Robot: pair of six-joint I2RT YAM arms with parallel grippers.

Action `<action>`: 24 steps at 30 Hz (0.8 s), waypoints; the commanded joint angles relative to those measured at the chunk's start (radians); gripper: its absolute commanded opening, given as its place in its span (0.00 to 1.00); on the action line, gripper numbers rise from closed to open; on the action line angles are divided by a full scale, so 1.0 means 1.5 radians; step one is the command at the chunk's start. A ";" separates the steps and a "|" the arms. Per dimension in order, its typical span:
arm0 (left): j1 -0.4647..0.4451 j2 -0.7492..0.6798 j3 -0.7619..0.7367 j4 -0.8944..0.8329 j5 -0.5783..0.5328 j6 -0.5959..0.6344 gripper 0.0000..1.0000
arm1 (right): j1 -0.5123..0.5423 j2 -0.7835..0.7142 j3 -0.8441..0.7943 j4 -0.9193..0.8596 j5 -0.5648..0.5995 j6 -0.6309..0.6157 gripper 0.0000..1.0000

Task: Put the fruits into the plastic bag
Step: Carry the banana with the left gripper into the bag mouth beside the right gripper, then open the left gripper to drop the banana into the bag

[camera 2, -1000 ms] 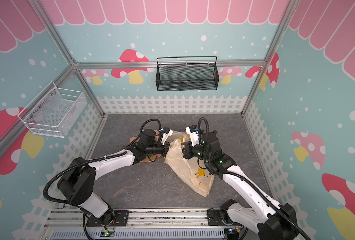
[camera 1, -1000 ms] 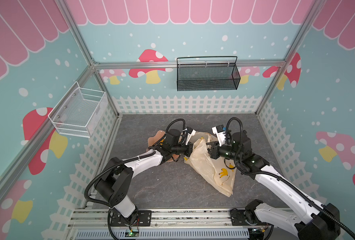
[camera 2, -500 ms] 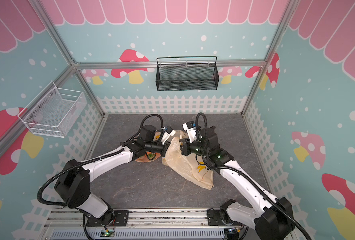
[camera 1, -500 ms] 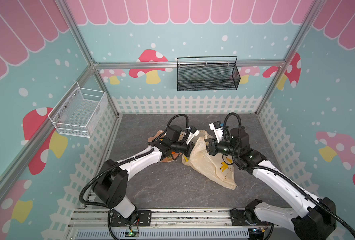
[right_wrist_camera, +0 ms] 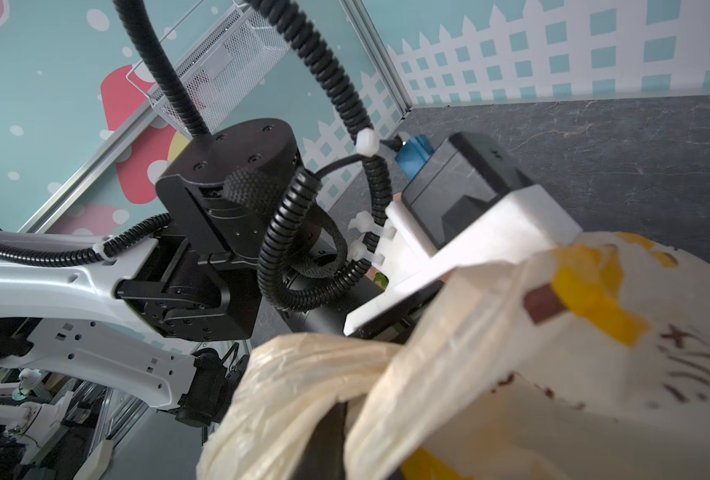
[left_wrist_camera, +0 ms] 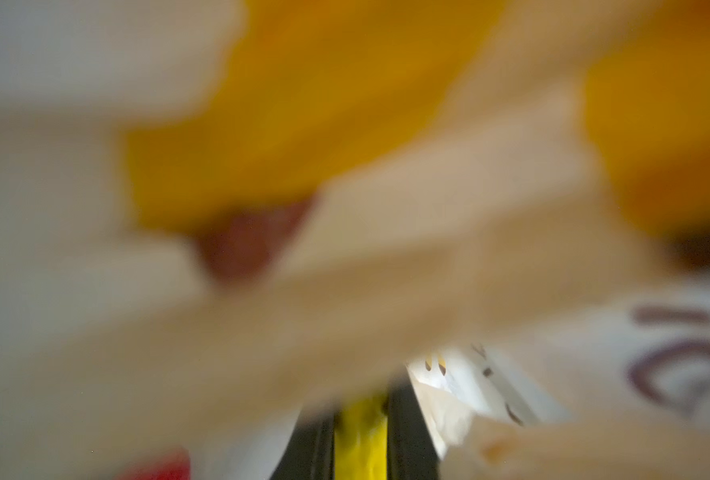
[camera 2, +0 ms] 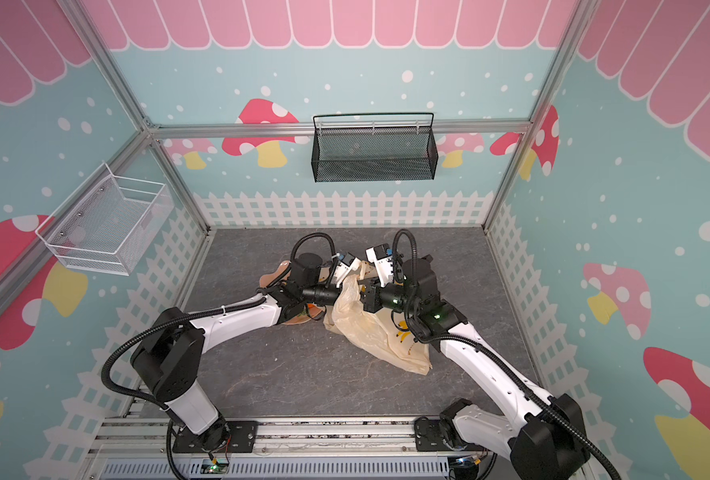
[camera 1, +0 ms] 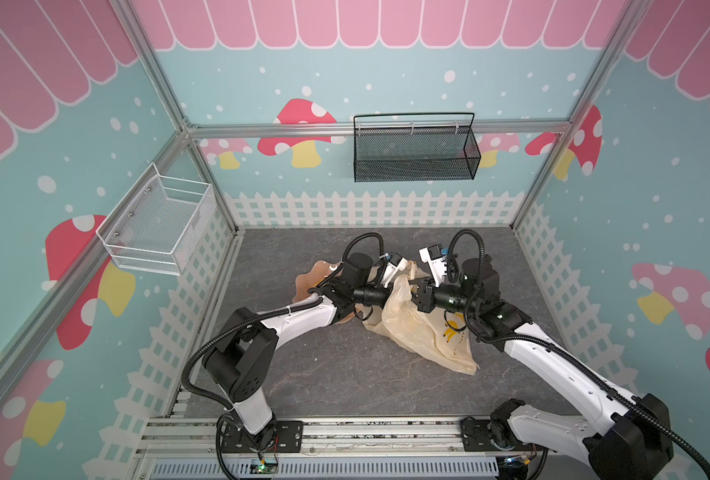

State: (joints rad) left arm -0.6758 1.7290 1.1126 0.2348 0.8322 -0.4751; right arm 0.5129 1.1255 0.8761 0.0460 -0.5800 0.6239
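1. Top views: a large, thin, crinkly cream plastic bag (camera 1: 428, 332) with yellow banana prints lies crumpled mid-way on the grey stone-look counter (camera 1: 324, 374). Its closed end points front-right. Its mouth end is raised at the back, between the two arms. The lie is the same in both top views (camera 2: 386, 340).
2. The white left arm (camera 1: 299, 316) crosses over a pink-tan wavy-edged dish (camera 1: 314, 274). The arm's tip is hidden in the bag mouth.
3. The right gripper (camera 1: 415, 290) meets the raised bag rim from the right, its jaws closed and pinching the film.
4. A black mesh basket (camera 1: 415, 162) hangs on the back wall and a white wire basket (camera 1: 158, 232) on the left wall. Both are well apart from the bag.
5. Left wrist view: blurred cream bag film with yellow-orange patches sits right against the lens. The left gripper (left_wrist_camera: 359, 440) has dark jaws closed on a small yellow toy fruit (left_wrist_camera: 359, 432), with bag film all around it. There is a red blur (left_wrist_camera: 158, 465) at the frame edge; I cannot tell what it is.
6. Right wrist view: bag film (right_wrist_camera: 511, 374) is bunched and draped over a dark jaw of the right gripper. The left arm's wrist and its white-mounted camera (right_wrist_camera: 469, 199) push in at the bag mouth, touching the film.
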 commanded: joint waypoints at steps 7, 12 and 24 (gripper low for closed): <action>-0.023 0.005 -0.025 0.035 -0.014 -0.050 0.59 | 0.004 -0.013 -0.017 0.027 -0.009 0.005 0.00; -0.012 -0.007 0.017 -0.074 -0.036 -0.011 0.70 | 0.004 -0.018 -0.020 0.027 -0.008 0.007 0.00; 0.054 -0.094 0.082 -0.261 -0.158 0.035 0.75 | 0.004 -0.048 -0.030 -0.021 0.067 0.014 0.00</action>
State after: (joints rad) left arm -0.6025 1.6333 1.1755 -0.0391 0.6716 -0.4702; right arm 0.5125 1.0748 0.8467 0.0372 -0.5243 0.6338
